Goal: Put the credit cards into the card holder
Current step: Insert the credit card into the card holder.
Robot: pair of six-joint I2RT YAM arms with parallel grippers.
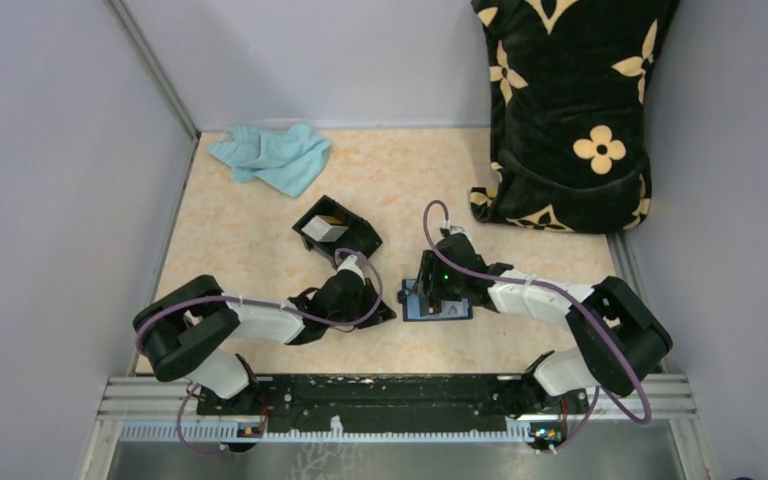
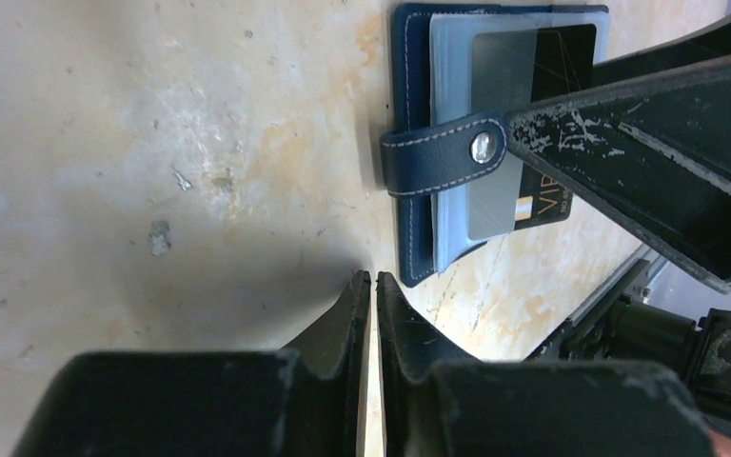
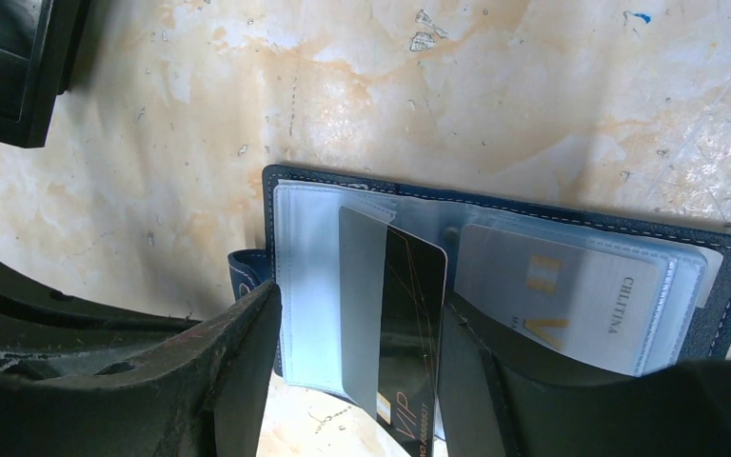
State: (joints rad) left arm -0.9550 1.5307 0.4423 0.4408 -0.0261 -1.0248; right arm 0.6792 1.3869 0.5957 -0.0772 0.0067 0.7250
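I have the right gripper (image 3: 357, 300) over the open card holder (image 3: 714, 286), its jaws spread wide and clamped on nothing. The two scuffed black fingers (image 3: 238, 371) stand either side of a glossy black card (image 3: 409, 314) that lies partly inside a clear plastic sleeve, in the lower middle of the right wrist view. To the right of it a pale card (image 3: 571, 295) with gold stripes sits tucked in a sleeve.

The card holder is navy leather with pale stitching, lying flat on the mottled beige table (image 1: 260, 240) at the centre of the top view. Its strap (image 2: 438, 162), with a round silver snap (image 2: 483, 147), folds across the edge.

The left gripper (image 2: 373, 278) is just beside the card holder, its tapered jaws nearly together with only a thin slit, holding nothing.

A square black box (image 1: 335, 232) with a pale card (image 1: 325, 228) upright inside sits left of centre.
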